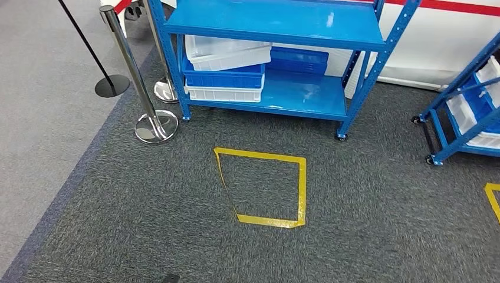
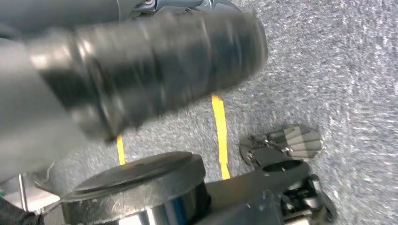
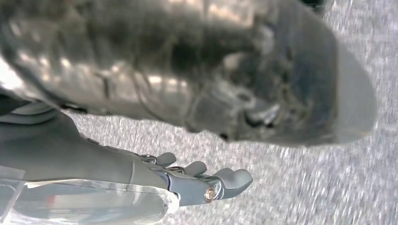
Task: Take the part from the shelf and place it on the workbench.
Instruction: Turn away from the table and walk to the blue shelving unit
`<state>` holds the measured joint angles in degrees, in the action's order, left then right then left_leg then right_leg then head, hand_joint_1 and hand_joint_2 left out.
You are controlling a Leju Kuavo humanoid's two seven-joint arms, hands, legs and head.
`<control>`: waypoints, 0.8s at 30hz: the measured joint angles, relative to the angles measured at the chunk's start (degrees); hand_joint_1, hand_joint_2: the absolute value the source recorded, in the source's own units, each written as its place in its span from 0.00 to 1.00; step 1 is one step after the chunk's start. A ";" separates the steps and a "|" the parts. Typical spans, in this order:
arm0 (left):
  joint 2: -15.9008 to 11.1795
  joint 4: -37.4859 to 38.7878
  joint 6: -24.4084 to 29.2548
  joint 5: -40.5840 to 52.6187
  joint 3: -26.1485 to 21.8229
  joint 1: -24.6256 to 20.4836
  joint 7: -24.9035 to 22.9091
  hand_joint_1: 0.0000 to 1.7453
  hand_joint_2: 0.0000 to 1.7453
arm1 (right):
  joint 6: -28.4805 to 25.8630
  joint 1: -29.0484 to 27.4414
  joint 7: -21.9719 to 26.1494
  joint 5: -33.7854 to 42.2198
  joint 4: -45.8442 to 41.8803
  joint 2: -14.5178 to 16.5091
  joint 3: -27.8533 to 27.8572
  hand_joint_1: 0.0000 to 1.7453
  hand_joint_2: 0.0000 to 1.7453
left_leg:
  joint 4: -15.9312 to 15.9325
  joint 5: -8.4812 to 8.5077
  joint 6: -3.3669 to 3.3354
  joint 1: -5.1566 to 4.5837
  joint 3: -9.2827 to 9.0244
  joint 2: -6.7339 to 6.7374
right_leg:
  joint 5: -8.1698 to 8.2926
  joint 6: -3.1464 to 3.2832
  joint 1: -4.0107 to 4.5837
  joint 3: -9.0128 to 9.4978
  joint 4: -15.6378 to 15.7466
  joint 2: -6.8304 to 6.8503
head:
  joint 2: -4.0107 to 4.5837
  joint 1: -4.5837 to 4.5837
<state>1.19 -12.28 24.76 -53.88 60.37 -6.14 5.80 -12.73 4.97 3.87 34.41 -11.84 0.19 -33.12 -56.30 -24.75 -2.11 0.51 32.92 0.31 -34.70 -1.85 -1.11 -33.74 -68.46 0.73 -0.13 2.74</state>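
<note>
A blue metal shelf (image 1: 277, 23) stands ahead in the head view. On its lower board (image 1: 306, 97) a tilted white bin (image 1: 227, 53) sits on a stack of a blue bin (image 1: 224, 76) and a white bin (image 1: 224, 94), with another blue bin (image 1: 298, 59) behind. I cannot make out a part inside them. My left hand (image 2: 155, 70) is a dark blur hanging over the carpet, its fingers unclear. My right hand (image 3: 197, 180) hangs over the carpet with fingers stretched out and nothing in them.
A yellow tape square (image 1: 302, 188) marks the grey carpet in front of the shelf. Two chrome stanchions (image 1: 154, 127) and a black-based post (image 1: 112, 85) stand to the left. A second blue shelf on wheels (image 1: 466, 112) with bins stands at the right.
</note>
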 joint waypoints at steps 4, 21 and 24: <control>-0.07 0.00 -0.21 -0.80 -0.19 0.05 -0.27 0.00 1.00 | 0.19 -0.26 -0.28 0.82 0.02 -0.02 -0.16 0.00 0.00 | -0.51 -0.56 0.07 0.05 -0.30 -1.94 | 2.27 -0.34 -0.20 -3.14 -2.88 -0.61 | 0.00 -0.03; -1.28 0.01 -6.17 5.60 -8.52 2.56 -4.31 0.00 1.00 | 3.74 -1.98 -0.30 -3.37 -0.25 -0.23 2.26 0.00 1.00 | -1.45 -1.68 1.16 0.04 -0.35 -2.95 | 7.29 1.49 0.15 1.02 8.74 -1.65 | 0.00 -0.09; -1.28 -0.14 -7.67 9.57 -11.70 3.48 -4.42 0.00 1.00 | 4.47 -2.76 -0.45 -5.91 -0.56 -0.23 3.83 0.00 1.00 | -1.40 -1.75 1.78 0.11 -0.37 -2.95 | 7.26 1.53 0.20 1.03 8.73 -1.66 | 0.00 -0.10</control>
<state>-0.09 -12.42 17.09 -44.32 48.67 -2.66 1.39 -8.26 2.21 3.42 28.50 -12.40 -0.04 -29.28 -57.70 -26.51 -0.34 0.62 32.55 -2.64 -27.44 -0.32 -0.92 -32.71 -59.73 -0.93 -0.13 2.64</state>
